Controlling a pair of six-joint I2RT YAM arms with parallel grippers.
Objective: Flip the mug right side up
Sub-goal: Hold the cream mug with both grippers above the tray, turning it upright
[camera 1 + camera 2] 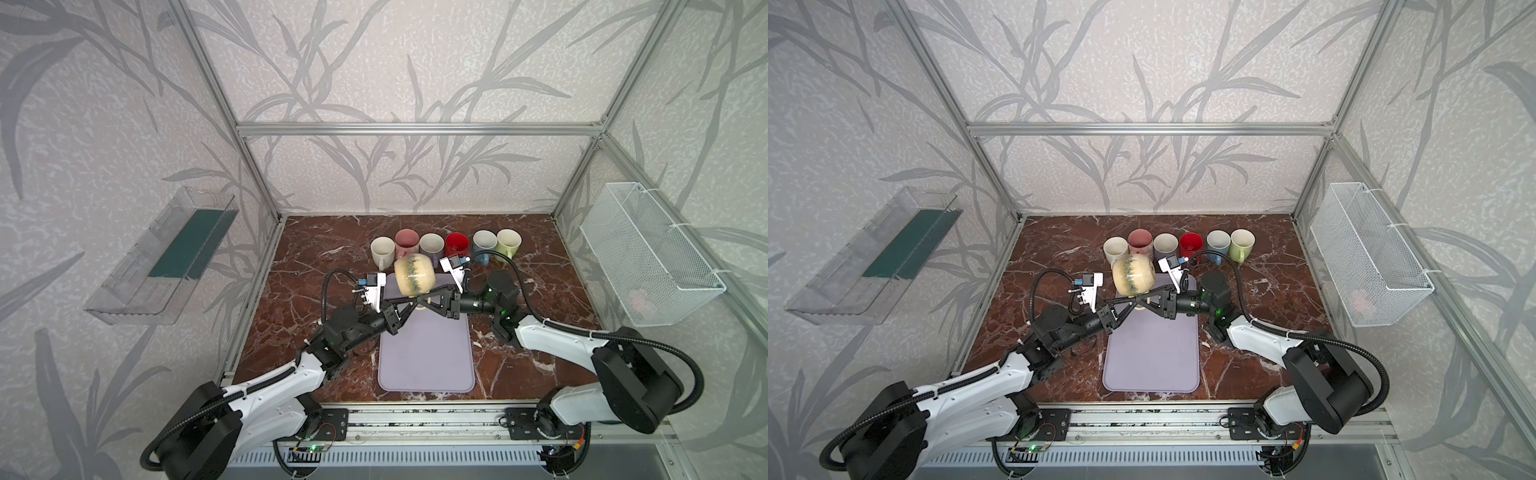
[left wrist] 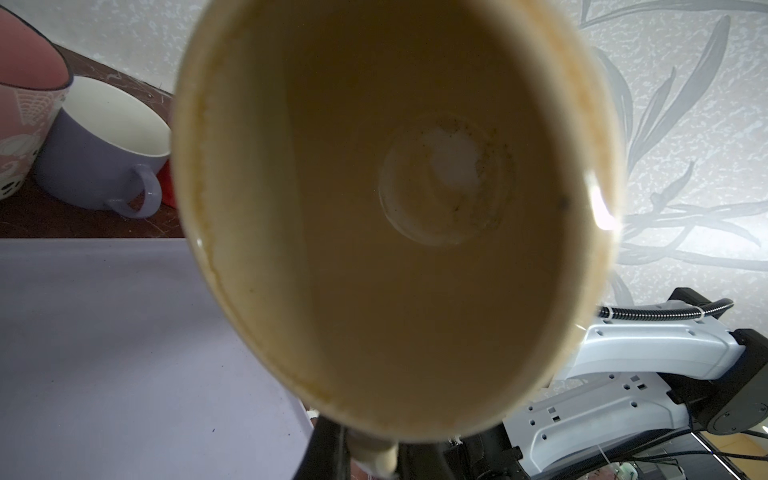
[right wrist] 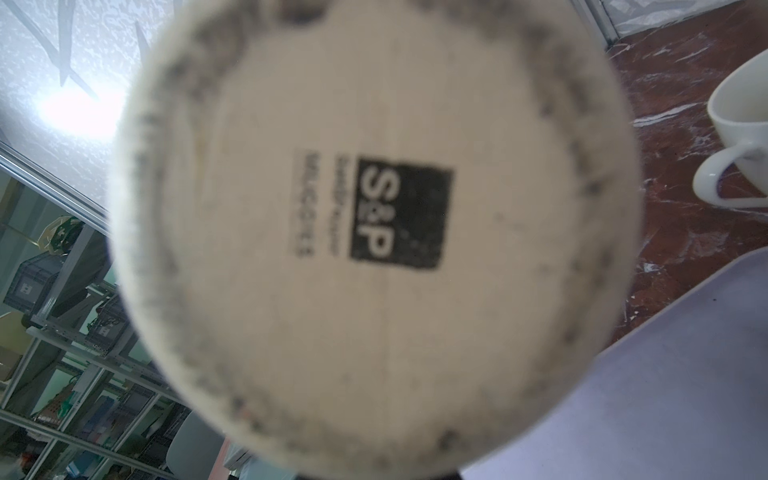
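Holds mug (image 1: pixel 414 276) aloft over lavender mat (image 1: pixel 426 353), long axis roughly level, mouth facing left arm, base facing right. Clamps handle with left gripper (image 1: pixel 412 306); right gripper (image 1: pixel 424 300) mostly closed.

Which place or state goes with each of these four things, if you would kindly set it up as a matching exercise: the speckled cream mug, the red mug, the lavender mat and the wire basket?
Things:
1. speckled cream mug
2. red mug
3. lavender mat
4. white wire basket

Places or states:
A. hung on the right wall
B. standing upright at the back of the marble table
C. held in the air, on its side
D. lying flat on the table

Pairs: 1-C, 2-B, 3-D, 4-A.
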